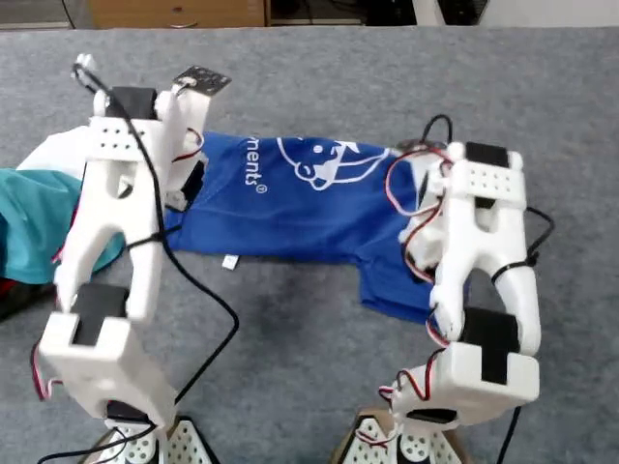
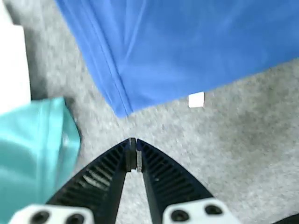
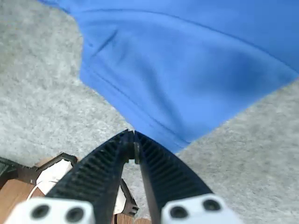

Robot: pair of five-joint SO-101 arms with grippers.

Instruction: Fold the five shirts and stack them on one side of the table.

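Observation:
A blue shirt [image 1: 290,208] with a white print lies spread flat across the middle of the grey table, one sleeve [image 3: 187,70] toward the near right. My left gripper [image 2: 132,154] is shut and holds nothing; it hovers over bare table just off the shirt's left hem corner [image 2: 122,109]. A small white tag [image 2: 196,99] sticks out at the shirt's near edge. My right gripper [image 3: 132,145] is also shut on nothing, close above the sleeve's hem. A teal shirt [image 1: 24,227] and a white shirt [image 1: 53,153] lie at the table's left side.
The teal shirt [image 2: 32,154] is close beside the left gripper, with the white shirt [image 2: 11,65] past it. A dark and red cloth [image 1: 10,290] lies at the left edge. The arm bases [image 1: 387,440] stand at the near edge. Grey table [image 1: 290,329] is bare in front of the shirt.

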